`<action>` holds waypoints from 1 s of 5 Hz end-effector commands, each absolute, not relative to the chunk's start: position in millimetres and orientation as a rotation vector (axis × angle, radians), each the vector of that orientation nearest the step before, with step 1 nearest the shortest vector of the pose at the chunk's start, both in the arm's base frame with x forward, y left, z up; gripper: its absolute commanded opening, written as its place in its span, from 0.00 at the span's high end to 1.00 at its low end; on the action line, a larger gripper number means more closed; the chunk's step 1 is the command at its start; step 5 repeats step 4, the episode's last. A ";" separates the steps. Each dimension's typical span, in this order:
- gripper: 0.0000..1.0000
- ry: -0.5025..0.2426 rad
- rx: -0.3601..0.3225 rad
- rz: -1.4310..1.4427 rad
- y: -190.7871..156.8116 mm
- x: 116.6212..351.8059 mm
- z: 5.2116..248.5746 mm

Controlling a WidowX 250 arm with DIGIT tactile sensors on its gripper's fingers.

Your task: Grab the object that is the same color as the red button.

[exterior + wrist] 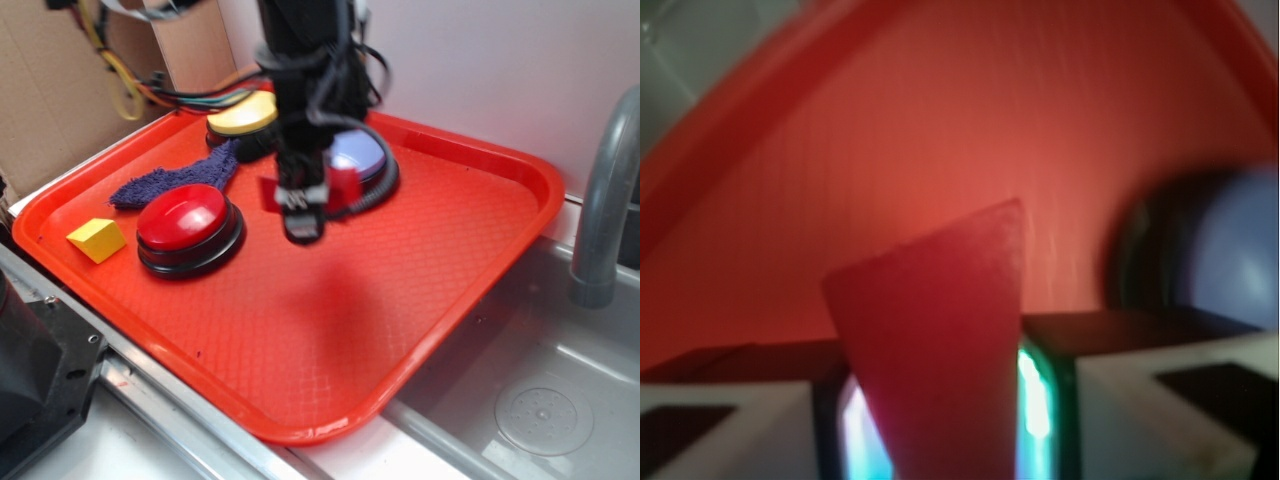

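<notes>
A black robot arm hangs over a red plastic tray (450,260) that sits beside a grey sink (530,400). Its tool (302,205) is pinching a small red wedge block (345,183), which appears lifted clear of the tray floor, with a soft shadow beneath it. In the wrist view the wedge (940,350) fills the gap between the two fingers (1120,400), its pointed end sticking outward over the tray.

The large red button (184,218) on its black base sits on the tray, to the left of the tool as the exterior view shows it. Near it lie a small yellow block (97,239) and a purple cloth (175,180). A yellow-topped button (243,115) and a pale blue-topped button (362,155) stand further back, partly hidden by the arm.

The grab seems essentially made. The next move likely calls only for a firm hold while rising steadily, since the wedge's sloped faces could slip.
</notes>
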State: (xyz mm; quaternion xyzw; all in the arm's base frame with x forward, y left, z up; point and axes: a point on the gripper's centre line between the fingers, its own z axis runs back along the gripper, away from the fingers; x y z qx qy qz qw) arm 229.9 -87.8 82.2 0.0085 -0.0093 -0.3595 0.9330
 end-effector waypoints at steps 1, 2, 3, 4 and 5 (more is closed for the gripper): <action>1.00 -0.065 0.011 -0.249 -46.6 208.9 166.5; 1.00 -0.066 -0.005 -0.055 -30.9 195.5 187.4; 1.00 -0.096 0.000 0.074 -23.0 184.8 193.8; 1.00 -0.089 0.002 0.115 -26.9 190.9 186.9; 1.00 -0.089 0.002 0.115 -26.9 190.9 186.9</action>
